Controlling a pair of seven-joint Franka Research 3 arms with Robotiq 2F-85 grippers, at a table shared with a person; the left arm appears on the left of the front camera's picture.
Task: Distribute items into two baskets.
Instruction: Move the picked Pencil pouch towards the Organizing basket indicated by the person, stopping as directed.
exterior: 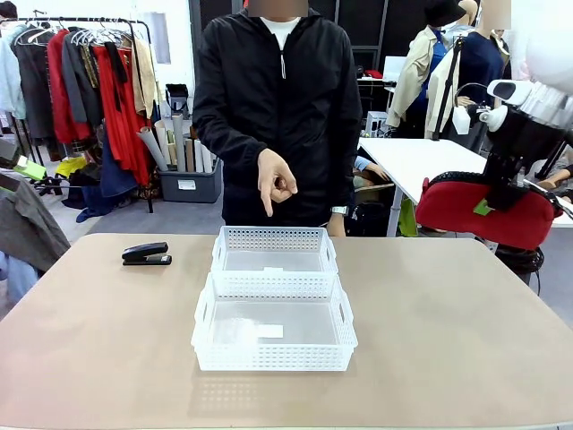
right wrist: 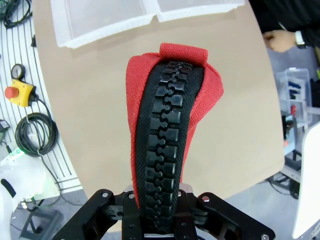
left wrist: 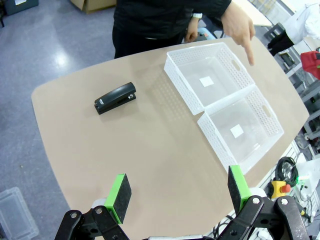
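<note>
A smooth tan worktop (exterior: 89, 340) with rounded corners stands on a grey-blue floor. Beyond it are a rack of hanging clothes (exterior: 89, 81) at the left and a white table (exterior: 421, 157) at the right. A person in a black zip jacket stands at the far edge, one hand (exterior: 276, 184) pointing downward above the far basket (exterior: 273, 238). This basket and the near basket (exterior: 273, 356) sit end to end at the middle of the worktop, touching. Both are shallow, rectangular, white plastic with perforated walls, cut-out handles and a small white sticker on the floor. The black stapler (exterior: 146, 254) lies flat on the worktop left of the far basket, well apart from it. The red pouch (exterior: 457, 210) is in the air at the worktop's right side, clamped in the right pincer (exterior: 498, 193). It is coarse woven fabric with a plump rounded shape, and the right wrist view shows its chunky black zipper (right wrist: 167, 140) running along its length to a red fabric tab. The left pincer (left wrist: 180, 192) hangs above the worktop's near side, its green pads (left wrist: 120, 195) wide apart and holding nothing.
</note>
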